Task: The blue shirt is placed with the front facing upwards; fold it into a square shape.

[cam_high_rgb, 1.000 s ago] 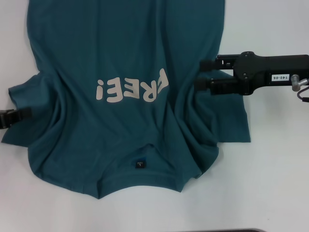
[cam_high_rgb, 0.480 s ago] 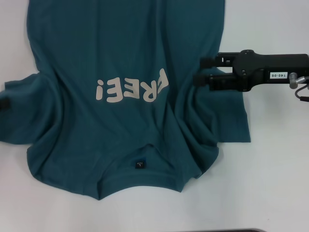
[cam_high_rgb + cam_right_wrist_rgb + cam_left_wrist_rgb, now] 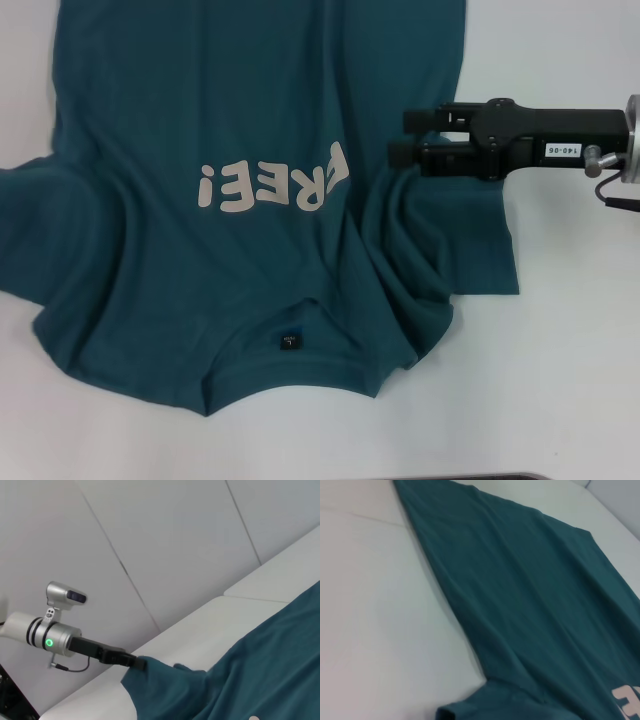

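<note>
The blue shirt (image 3: 250, 120) lies front up on the white table, with its pale "FREE!" lettering (image 3: 275, 185) upside down to me and its neck label (image 3: 288, 341) near my side. My right gripper (image 3: 398, 137) hovers over the seam of the right sleeve (image 3: 480, 250), a wide gap showing between its fingers. The left gripper is outside the head view. In the right wrist view the left gripper (image 3: 136, 663) is shut on the end of the shirt's (image 3: 250, 670) left sleeve, held out sideways. The left wrist view shows much of the shirt and part of the lettering.
White tabletop (image 3: 560, 380) surrounds the shirt, with bare surface to the right and along the near edge. A dark strip (image 3: 450, 477) runs along the table's front edge. Pale wall panels (image 3: 175, 540) stand behind the table.
The left gripper has gone out past the left edge of the head view, drawing the left sleeve outward. The right gripper has moved only slightly left and farther from me, its fingers staying wide open.
</note>
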`<state>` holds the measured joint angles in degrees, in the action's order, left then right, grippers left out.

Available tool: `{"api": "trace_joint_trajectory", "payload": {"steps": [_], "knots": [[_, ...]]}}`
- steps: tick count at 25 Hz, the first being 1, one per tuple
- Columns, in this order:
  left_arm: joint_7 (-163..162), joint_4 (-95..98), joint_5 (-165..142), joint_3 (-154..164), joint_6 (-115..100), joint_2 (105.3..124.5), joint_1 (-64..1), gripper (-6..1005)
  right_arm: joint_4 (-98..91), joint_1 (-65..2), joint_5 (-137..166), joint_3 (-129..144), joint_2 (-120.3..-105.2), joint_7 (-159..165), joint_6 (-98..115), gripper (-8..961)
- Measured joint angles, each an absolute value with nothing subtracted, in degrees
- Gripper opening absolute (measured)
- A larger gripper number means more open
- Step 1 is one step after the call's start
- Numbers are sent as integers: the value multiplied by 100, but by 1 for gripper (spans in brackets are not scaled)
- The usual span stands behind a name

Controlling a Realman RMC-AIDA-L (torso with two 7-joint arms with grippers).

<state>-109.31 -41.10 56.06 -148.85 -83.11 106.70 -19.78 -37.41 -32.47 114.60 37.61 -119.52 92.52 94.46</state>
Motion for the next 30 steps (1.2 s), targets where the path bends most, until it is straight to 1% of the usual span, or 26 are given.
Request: {"api": "trace_joint_trajectory", "payload": {"steps": [5,8,30], "knots": [[-10940,-4116,5606,-14962,-8331,10508,-2005,4,-3721,-3285,11447,3762,-11952,9250,9428,760],[-10965,-4121,5606,-14965,-8332,10460,-2051,4,-3719,-3304,11422,3762,-11952,9267,9428,760],[-11145,-4549,5461,-15010,-8441,10444,-2123,5,-3712,-3313,11417,3771,-11952,9298,9431,760]]}}
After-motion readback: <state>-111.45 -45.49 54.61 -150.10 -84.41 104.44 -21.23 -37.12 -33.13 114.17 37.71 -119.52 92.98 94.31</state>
